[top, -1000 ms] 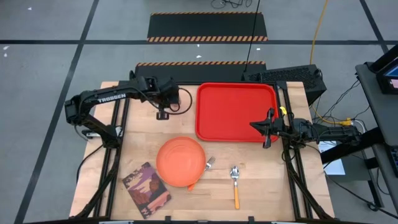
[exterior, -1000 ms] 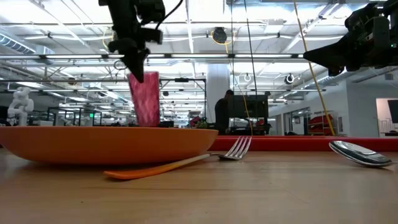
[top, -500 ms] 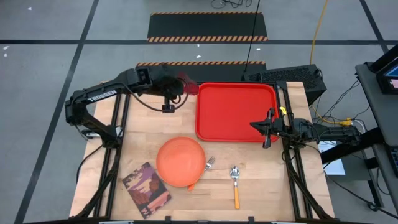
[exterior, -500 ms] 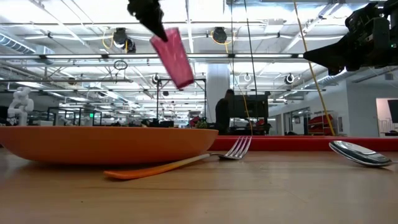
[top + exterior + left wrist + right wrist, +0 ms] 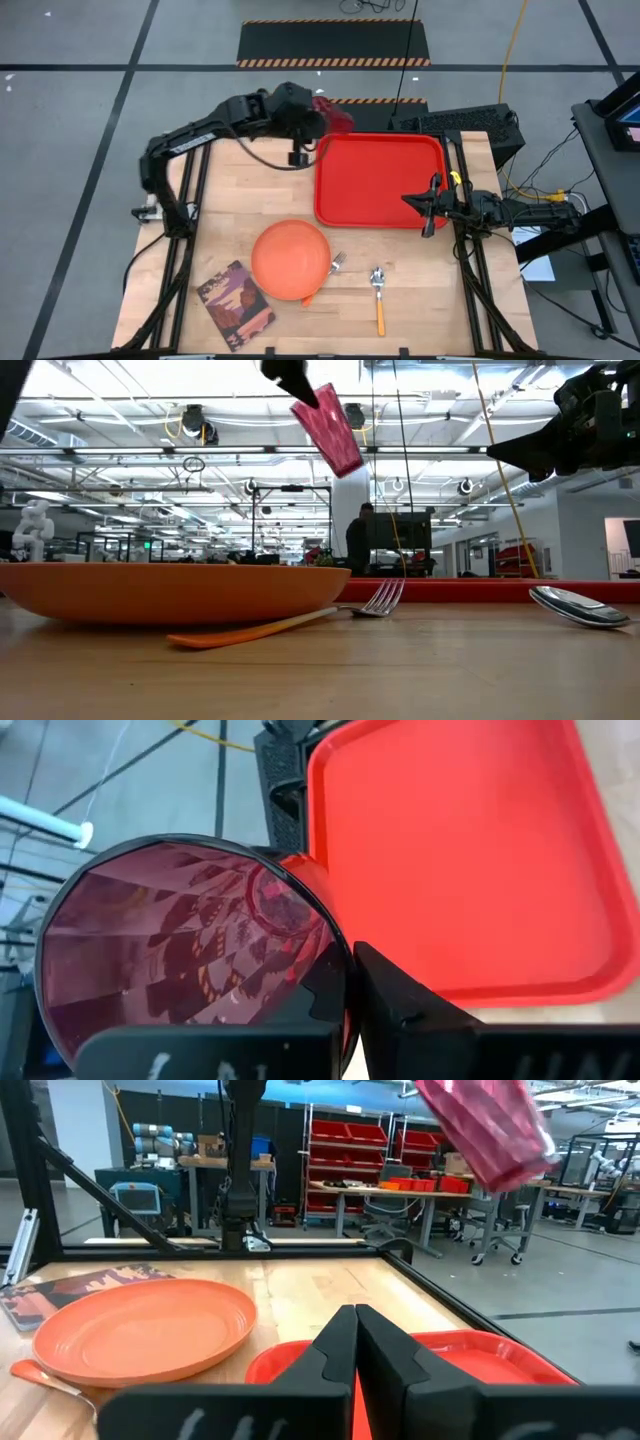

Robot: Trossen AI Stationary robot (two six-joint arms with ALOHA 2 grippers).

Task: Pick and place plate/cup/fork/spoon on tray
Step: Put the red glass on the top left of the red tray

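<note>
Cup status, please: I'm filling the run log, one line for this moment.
left gripper: shut on cup, tilted, airborne at tray far-left corner | right gripper: shut, idle | plate, fork, spoon: on table

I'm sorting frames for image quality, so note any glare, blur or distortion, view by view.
High view: even light, soft shadows, all sharp but the moving left arm and cup, slightly blurred. Low view: bright ceiling lights behind; the near plate and fork loom large, and the spoon mirrors the lights. Left wrist view: the cup held in the left claw fills the left half of the frame, its wall showing reflections. Right wrist view: the cup's edges are slightly soft.
</note>
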